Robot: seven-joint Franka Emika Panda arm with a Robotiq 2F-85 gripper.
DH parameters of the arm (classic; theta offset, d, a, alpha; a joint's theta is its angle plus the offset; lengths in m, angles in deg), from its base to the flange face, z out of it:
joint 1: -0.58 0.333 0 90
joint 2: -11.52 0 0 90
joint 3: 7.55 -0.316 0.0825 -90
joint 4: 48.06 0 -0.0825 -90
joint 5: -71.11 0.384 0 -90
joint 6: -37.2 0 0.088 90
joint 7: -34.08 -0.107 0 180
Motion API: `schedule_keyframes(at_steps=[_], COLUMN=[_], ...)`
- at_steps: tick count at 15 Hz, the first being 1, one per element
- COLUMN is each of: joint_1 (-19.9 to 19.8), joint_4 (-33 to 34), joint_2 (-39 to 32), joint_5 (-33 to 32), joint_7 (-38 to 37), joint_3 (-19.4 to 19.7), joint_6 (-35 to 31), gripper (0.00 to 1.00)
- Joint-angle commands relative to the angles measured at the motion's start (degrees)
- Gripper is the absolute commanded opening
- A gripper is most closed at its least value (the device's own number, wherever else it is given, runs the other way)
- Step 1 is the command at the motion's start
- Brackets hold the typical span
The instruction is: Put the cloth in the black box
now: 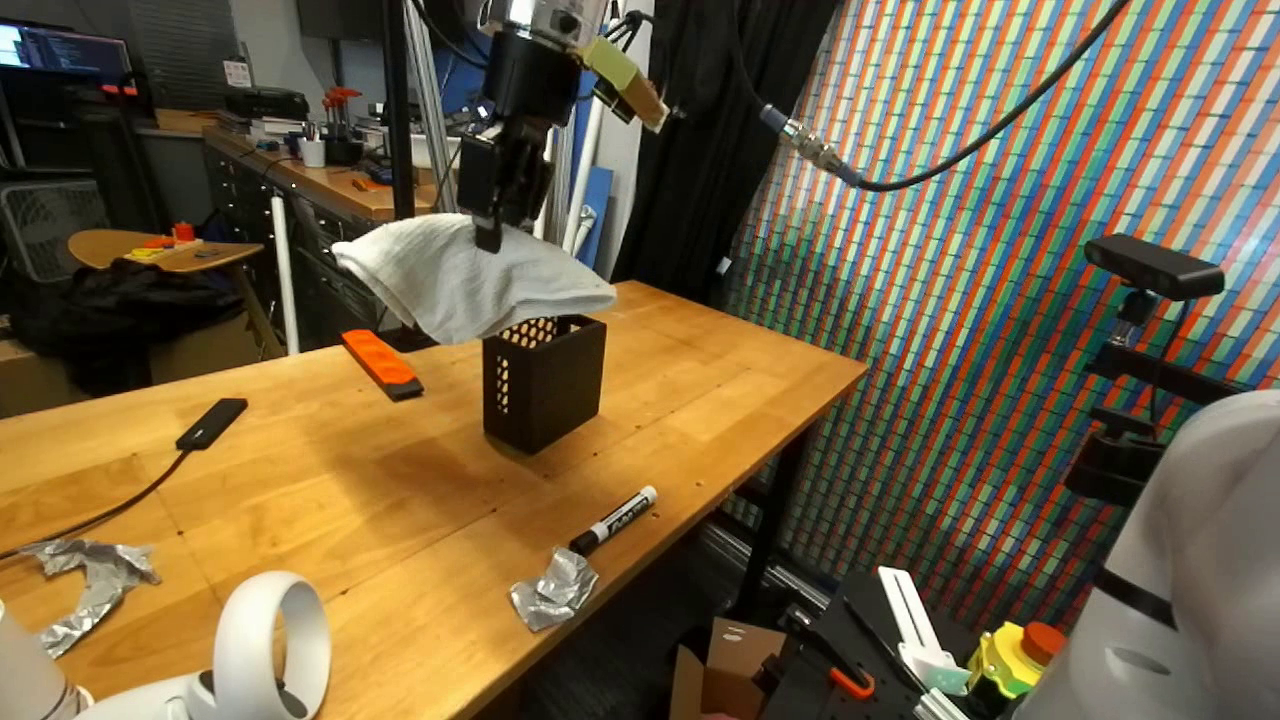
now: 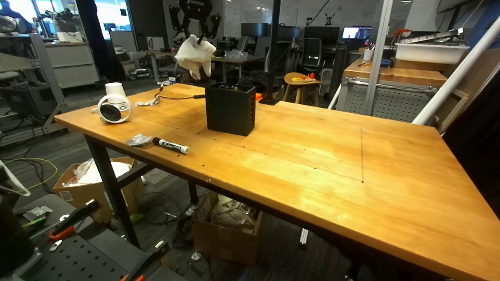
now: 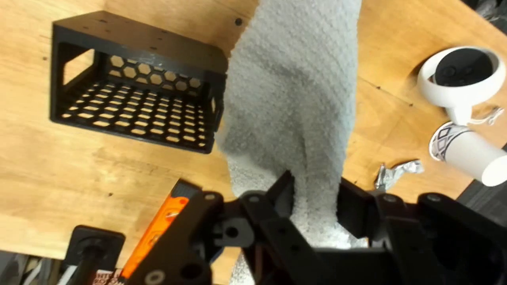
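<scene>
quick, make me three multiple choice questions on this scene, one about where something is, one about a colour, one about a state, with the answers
1. Where is the black box?
A. On the floor
B. On the table
C. On a stool

2. What colour is the cap of the marker?
A. Red
B. Green
C. Black

3. What is the state of the cloth?
A. Held in the gripper
B. Folded inside the black box
C. Spread flat on the table

Right letters:
1: B, its base meets the wood in both exterior views.
2: C, the end nearest the crumpled foil is black in an exterior view.
3: A, the wrist view shows it pinched between the fingers.
</scene>
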State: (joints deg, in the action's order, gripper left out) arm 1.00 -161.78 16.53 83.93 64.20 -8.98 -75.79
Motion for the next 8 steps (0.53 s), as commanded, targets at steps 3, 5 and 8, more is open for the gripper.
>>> schedule_keyframes(at_steps=[3,5,8], joint_1=[-0.2,-0.3,-0.8], joint_4=[4.0,3.9,3.2], joint_2=[-4.0,-5.5,-7.3], joint_5=[-5.2,-8.1,-12.3], joint_7=[-5.9,-7.5,-9.5], joint_3=[1.5,1.7,2.1], joint_6=[-5.9,-7.3,-6.9], gripper=[0.14,0.14,0.14])
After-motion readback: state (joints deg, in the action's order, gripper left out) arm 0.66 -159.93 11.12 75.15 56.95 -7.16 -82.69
